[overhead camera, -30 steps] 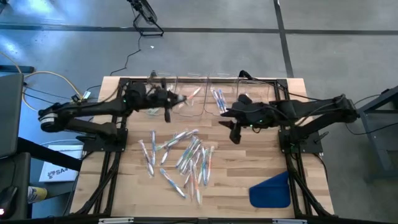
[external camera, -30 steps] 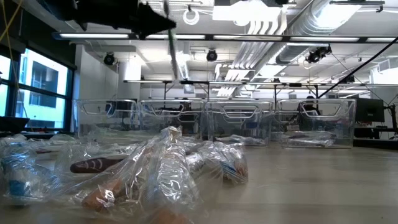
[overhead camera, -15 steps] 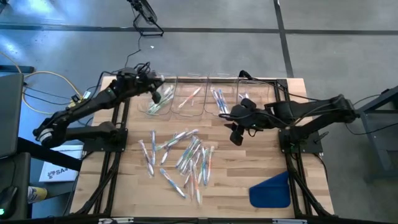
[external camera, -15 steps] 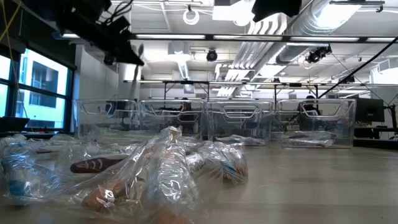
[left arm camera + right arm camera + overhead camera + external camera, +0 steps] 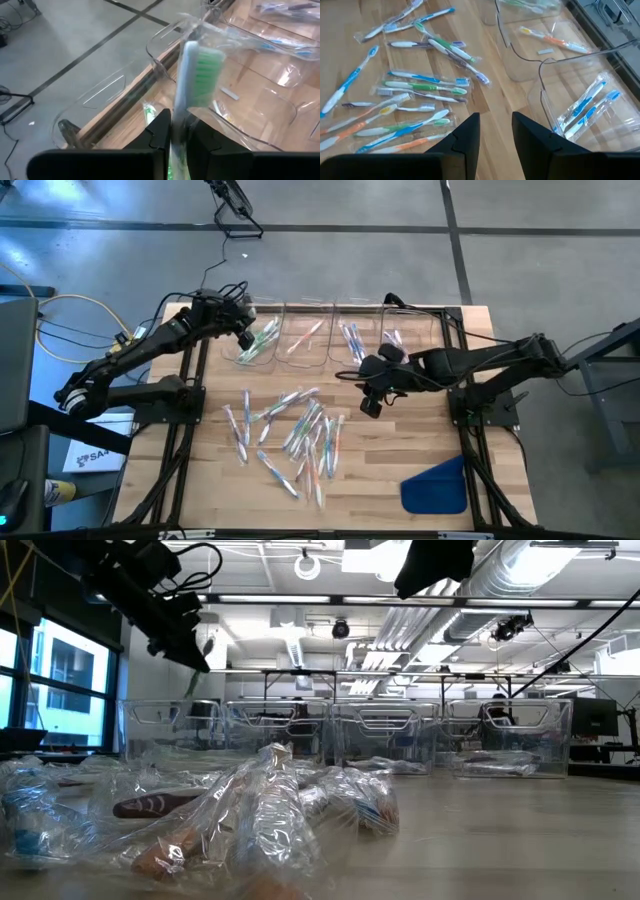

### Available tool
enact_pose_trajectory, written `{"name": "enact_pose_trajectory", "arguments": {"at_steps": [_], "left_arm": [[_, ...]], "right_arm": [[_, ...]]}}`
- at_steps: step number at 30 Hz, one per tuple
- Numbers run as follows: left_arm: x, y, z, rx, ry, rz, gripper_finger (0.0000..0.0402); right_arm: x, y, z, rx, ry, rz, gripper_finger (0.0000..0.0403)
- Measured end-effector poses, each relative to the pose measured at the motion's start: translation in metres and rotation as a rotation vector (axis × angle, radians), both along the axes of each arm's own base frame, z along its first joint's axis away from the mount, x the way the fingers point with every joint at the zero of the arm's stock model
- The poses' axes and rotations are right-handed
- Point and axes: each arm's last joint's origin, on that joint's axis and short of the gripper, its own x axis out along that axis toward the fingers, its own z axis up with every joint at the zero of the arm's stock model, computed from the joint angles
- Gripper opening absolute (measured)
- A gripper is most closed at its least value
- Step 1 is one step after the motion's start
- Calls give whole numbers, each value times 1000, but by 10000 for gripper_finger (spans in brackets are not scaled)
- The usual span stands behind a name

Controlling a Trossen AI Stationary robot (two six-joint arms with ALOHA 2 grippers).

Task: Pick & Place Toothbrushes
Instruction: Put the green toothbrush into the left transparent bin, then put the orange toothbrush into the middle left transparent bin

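My left gripper [image 5: 177, 131] has its fingers pinched close on a green-bristled toothbrush [image 5: 192, 80] in a clear wrapper, the brush standing up between the fingertips with its head pointing away from the wrist. In the high view that gripper [image 5: 245, 335] sits over the leftmost clear bin [image 5: 256, 348], toward eleven o'clock on the wooden table [image 5: 400, 440], and green brushes already lie in that bin. My right gripper [image 5: 495, 131] holds nothing; its fingers stand apart with bare wood showing between them. From above it [image 5: 370, 402] hangs just past the middle of the table, toward two o'clock of the loose pile, in front of the row of bins. The pile of wrapped toothbrushes [image 5: 290, 435] is spread across the centre of the table, a mix of green, blue, orange and purple handles lying at all angles, some touching or overlapping. At twelve o'clock the bins stand side by side: the second bin [image 5: 308, 340] holds an orange brush, the third bin [image 5: 352, 340] holds blue ones, and the fourth bin [image 5: 400, 335] holds light-handled ones. A blue flat piece [image 5: 435, 485] lies toward five o'clock near the table's front edge, well apart from the pile. On the floor at eight o'clock lies a white box [image 5: 92, 455] with dark lettering that I cannot read in full. I see no legible writing on the wrappers.
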Motion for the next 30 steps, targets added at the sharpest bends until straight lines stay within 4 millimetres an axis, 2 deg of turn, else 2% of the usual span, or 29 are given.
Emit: {"name": "enact_pose_trajectory", "arguments": {"at_steps": [11,14,19,24,28,30], "left_arm": [[0,0,0,2,5,2,55],[0,0,0,19,22,-9,82],[-1,1,0,62,54,10,152],[1,9,17,290,42,115,216],[3,12,32,419,-57,141,237],[5,12,36,437,-109,78,237]], "right_arm": [[0,0,0,2,0,2,105],[0,0,0,2,0,2,105],[0,0,0,2,0,3,105],[0,0,0,2,1,2,105],[0,0,0,2,1,2,105],[0,0,0,2,1,2,105]]}}
